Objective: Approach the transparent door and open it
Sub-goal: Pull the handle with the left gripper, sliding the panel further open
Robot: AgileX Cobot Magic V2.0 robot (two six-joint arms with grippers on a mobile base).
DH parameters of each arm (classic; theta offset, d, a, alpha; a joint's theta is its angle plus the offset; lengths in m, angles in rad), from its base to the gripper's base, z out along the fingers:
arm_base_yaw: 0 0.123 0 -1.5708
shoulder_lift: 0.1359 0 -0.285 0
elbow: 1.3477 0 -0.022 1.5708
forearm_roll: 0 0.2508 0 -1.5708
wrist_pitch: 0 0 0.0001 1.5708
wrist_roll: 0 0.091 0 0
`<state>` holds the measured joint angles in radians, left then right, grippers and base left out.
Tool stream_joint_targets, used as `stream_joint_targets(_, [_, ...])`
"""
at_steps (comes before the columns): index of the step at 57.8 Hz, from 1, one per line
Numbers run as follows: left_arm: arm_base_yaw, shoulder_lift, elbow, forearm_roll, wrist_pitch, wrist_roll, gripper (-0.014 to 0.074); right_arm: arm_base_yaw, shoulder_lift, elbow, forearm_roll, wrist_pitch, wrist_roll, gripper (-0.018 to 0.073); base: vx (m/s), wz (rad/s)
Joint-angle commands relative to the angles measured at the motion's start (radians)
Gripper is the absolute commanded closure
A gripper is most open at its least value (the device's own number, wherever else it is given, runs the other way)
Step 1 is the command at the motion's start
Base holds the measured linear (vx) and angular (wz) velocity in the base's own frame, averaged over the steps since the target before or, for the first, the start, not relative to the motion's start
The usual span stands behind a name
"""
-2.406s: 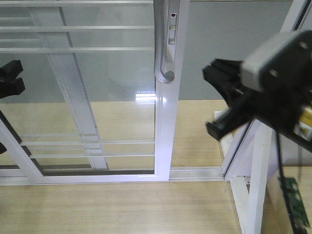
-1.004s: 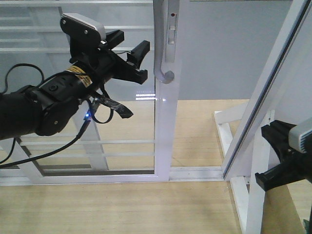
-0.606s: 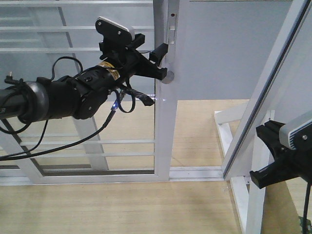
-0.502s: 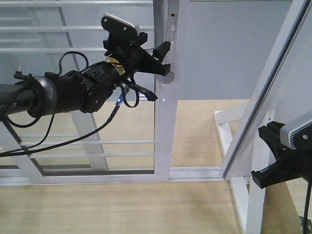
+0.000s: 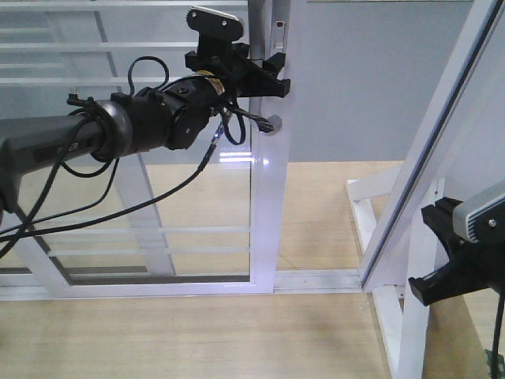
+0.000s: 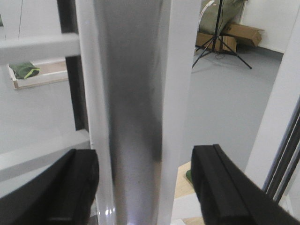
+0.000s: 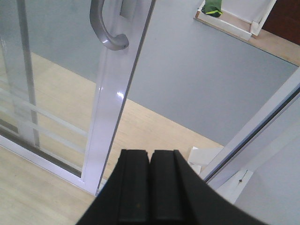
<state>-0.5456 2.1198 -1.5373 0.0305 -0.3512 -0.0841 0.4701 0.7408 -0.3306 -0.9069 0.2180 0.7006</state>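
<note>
Left wrist view: left pincer [image 6: 143, 187], spread wide, straddles the transparent door's pull handle.

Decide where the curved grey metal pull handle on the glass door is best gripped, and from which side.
Grip the curved grey metal pull handle on its straight vertical shaft, above the hooked end, head-on from the front, fingers either side. The open left gripper matches.
</note>
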Motion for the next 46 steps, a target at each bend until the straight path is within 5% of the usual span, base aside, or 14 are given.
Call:
stream_joint_targets(1, [0.001, -0.040, -0.066, -0.011, -0.054, 0.007, 0.0055, -0.005, 0.002, -0.030, -0.029, -0.035, 0.002, 0.0561, 0.00, 0.00])
stream_joint_targets(14, [0.027, -0.024, -0.102, -0.031, -0.003, 0.015, 0.0106, -0.005, 0.002, -0.030, -0.029, -0.035, 0.007, 0.0561, 0.00, 0.00])
stream_joint_targets(32, [0.026, -0.031, -0.102, -0.031, 0.022, 0.018, 0.0596, -0.005, 0.002, -0.030, -0.028, -0.035, 0.011, 0.0561, 0.00, 0.00])
stream_joint_targets(46, [0.029, -0.078, -0.102, -0.031, 0.135, 0.074, 0.0603, -0.005, 0.002, -0.030, -0.029, -0.027, 0.021, 0.0561, 0.00, 0.00])
